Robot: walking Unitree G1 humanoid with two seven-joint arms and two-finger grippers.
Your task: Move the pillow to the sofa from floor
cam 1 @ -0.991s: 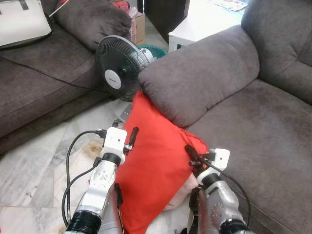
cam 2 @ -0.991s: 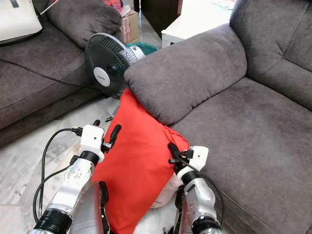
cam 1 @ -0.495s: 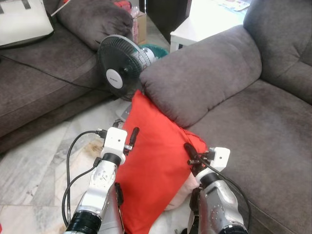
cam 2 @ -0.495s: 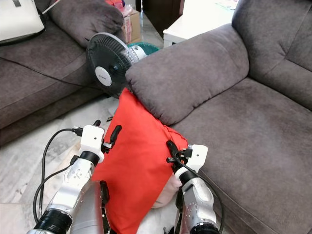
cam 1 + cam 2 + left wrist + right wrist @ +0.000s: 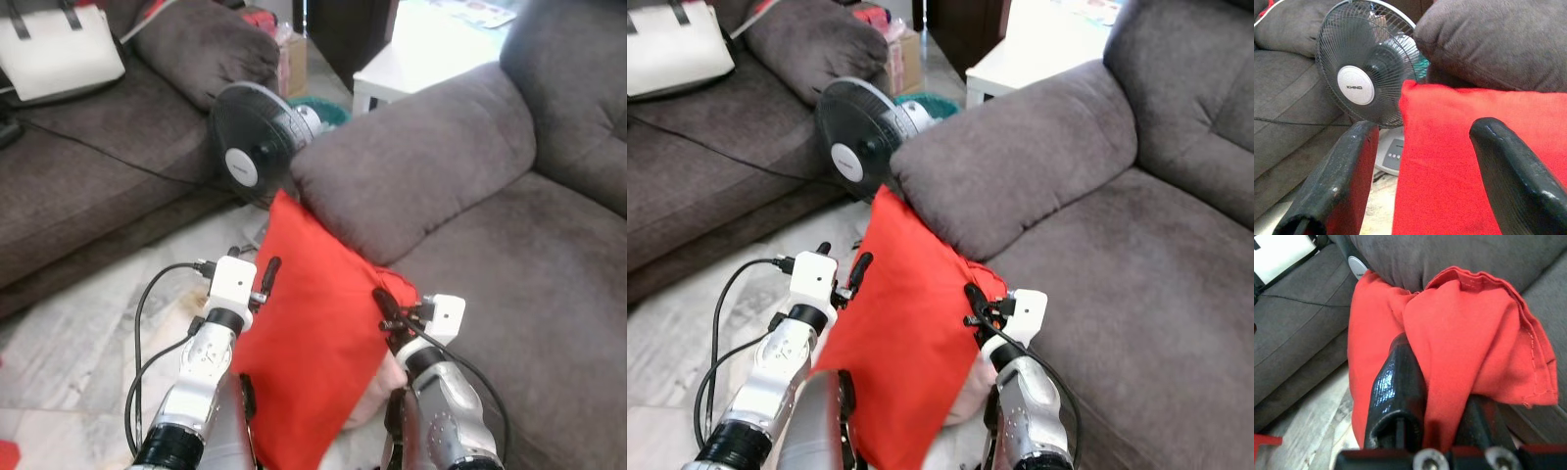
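Currently, the red pillow (image 5: 313,323) stood on edge between the floor (image 5: 88,333) and the front of the sofa (image 5: 549,264), its top corner free beside the grey armrest (image 5: 411,176). It had yet to be gripped from both sides so that it could be raised as one piece.

The right gripper (image 5: 1442,399) was clamped on the pillow's right corner; the right wrist view showed red cloth bunched between its jaws, which gave a firm hold on a soft edge.

The left gripper (image 5: 1420,181) sat at the pillow's left edge with its jaws wide apart, straddling that edge but not pinched on it; it appeared to serve as a support until it closed.

A black fan (image 5: 257,162) stood just behind the pillow, near enough to be struck during a lift.

Judged from this position, the transfer was at an early stage: the pillow's lower end was not yet clear of the floor.
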